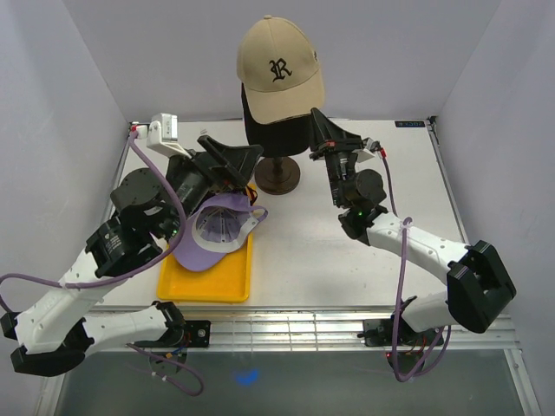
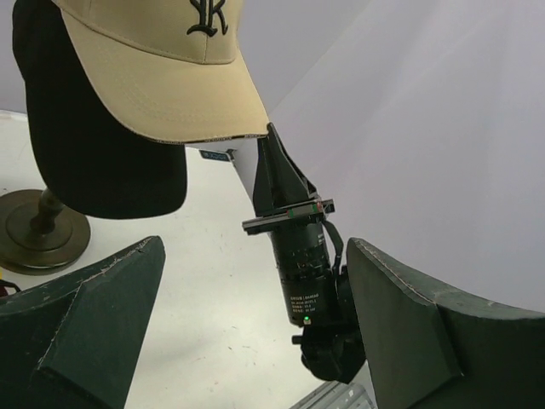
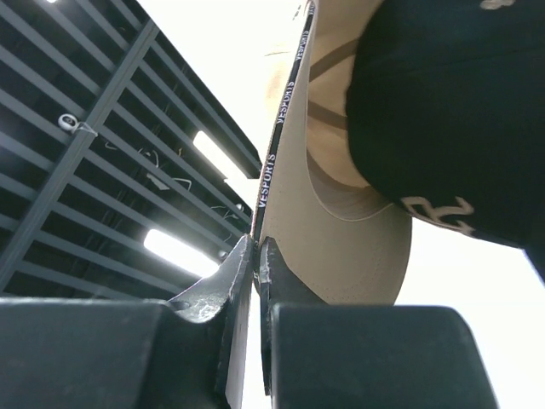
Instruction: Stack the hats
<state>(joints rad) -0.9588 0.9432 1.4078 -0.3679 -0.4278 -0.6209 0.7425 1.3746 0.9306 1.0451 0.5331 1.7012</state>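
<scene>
One tan cap (image 1: pixel 279 82) atop blk cap (image 2: pixel 94 162), brim seemingly pinched in R hand (image 3: pixel 255 247)

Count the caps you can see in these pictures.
3. A tan cap sits topmost on the dark stand, a black cap is directly beneath it, and a lavender cap lies upside down over the yellow tray. Others may be hidden under these.
</scene>
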